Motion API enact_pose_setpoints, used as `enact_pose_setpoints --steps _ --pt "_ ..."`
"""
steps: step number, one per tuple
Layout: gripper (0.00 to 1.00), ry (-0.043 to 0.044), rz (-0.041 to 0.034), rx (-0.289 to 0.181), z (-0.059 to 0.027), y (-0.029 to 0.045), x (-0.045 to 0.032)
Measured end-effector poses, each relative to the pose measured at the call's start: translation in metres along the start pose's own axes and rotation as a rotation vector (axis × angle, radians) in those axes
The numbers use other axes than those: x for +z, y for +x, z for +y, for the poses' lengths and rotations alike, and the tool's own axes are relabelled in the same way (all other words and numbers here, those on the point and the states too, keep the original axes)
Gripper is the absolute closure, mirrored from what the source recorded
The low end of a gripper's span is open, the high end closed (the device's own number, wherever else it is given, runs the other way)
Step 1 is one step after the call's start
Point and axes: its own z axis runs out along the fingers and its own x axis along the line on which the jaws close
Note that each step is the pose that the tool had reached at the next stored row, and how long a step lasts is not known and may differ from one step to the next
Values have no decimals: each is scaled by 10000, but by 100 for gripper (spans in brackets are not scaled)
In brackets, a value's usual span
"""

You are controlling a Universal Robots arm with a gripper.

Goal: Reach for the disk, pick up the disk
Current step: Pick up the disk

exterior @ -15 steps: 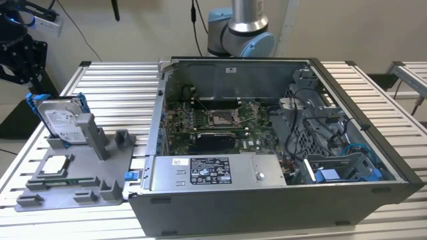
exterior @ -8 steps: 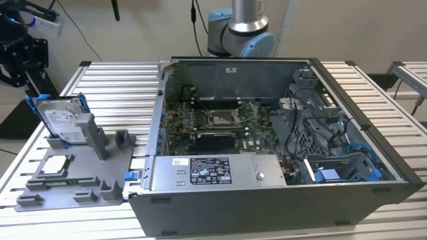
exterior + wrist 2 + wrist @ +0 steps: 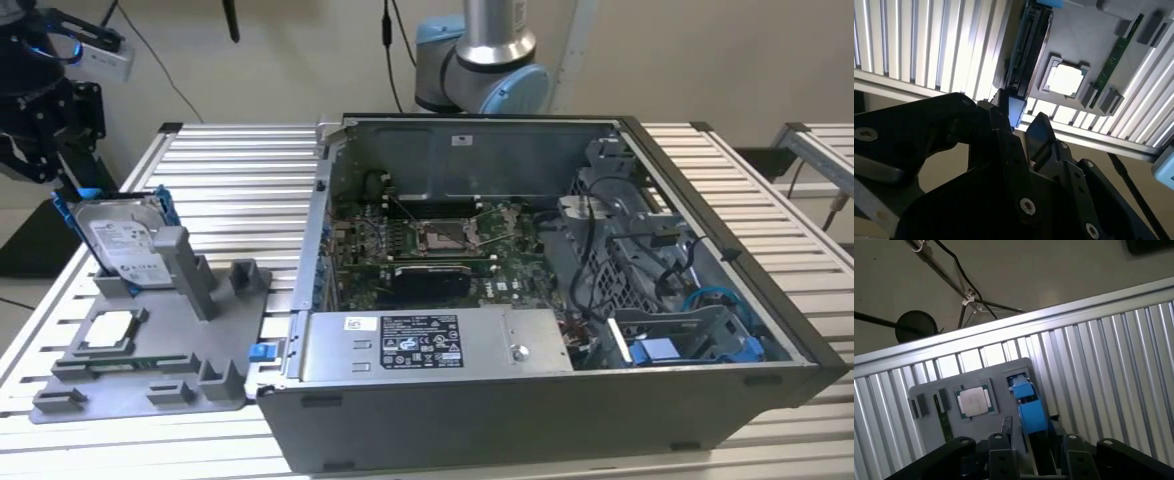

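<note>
On the tray, the disk stands on end.

A: What is backing the scene?
B: A pale wall is rising behind a slatted metal table.
A: And the light?
B: It is glinting off the slats; a beige floor is showing beyond.

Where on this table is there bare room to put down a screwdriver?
Bare slats lie behind the grey tray, up to the computer case, and beyond the case at the exterior view's right. The tray is crowded with the disk and processor chip.
</note>
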Motion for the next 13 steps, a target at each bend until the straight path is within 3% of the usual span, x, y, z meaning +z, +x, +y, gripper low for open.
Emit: enact_pose_setpoints --steps 6,7,13 --pt "100 6 30 -1036 0 -3 64" --pt "0 9 35 -1192 0 -2 76" --pt "0 38 55 -2050 8 1 180"
